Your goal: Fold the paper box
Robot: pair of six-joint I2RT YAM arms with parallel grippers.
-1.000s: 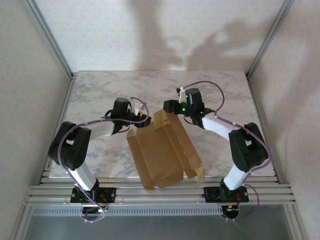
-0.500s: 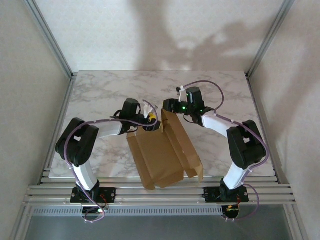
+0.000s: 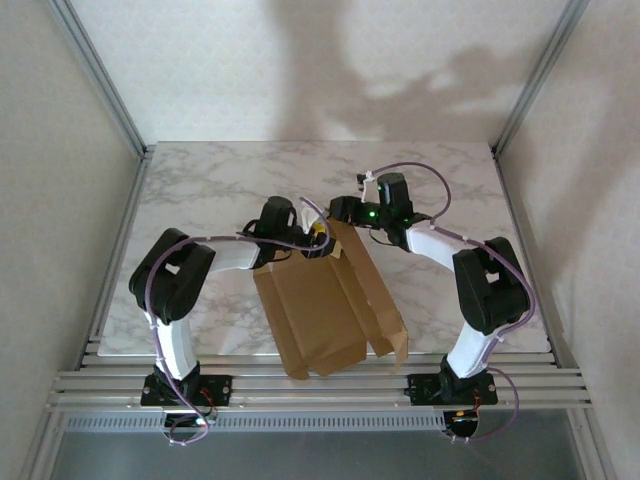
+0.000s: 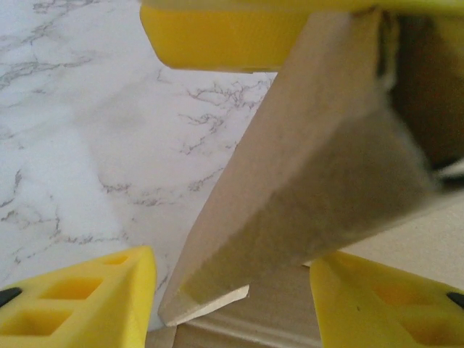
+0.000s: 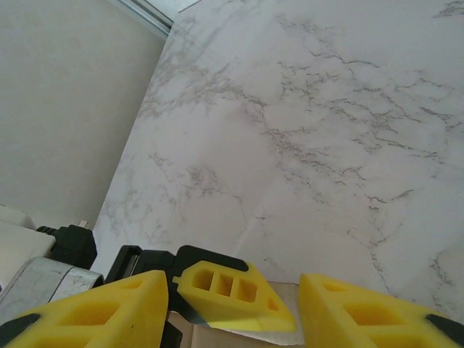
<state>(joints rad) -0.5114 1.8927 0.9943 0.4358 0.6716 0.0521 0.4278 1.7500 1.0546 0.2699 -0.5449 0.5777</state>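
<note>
Step in hand, as I judge it: turning in the far end flap. The box (image 3: 325,305) lies near and centre on the table (image 3: 200,180), its long side panels partly raised and its near end over the near edge. At its far end the flap (image 4: 304,174) stands tilted up off the marble.

The left gripper (image 3: 318,240) is at that far end with its fingers (image 4: 80,297) spread wide. The flap rises between them, and neither seems to press it. The right gripper (image 3: 343,213) hovers just beyond, to the far right of the flap, also wide and holding nothing. One left finger (image 5: 232,286) shows between its own.

Next, I judge, the flap must be tipped over toward the near side along its crease. That calls for a steady push or pinch from the left. With the two grippers so close, the right one must stay out of the way or steady the side panel.

No brand, label or writing can be read; the cardboard is plain brown.
</note>
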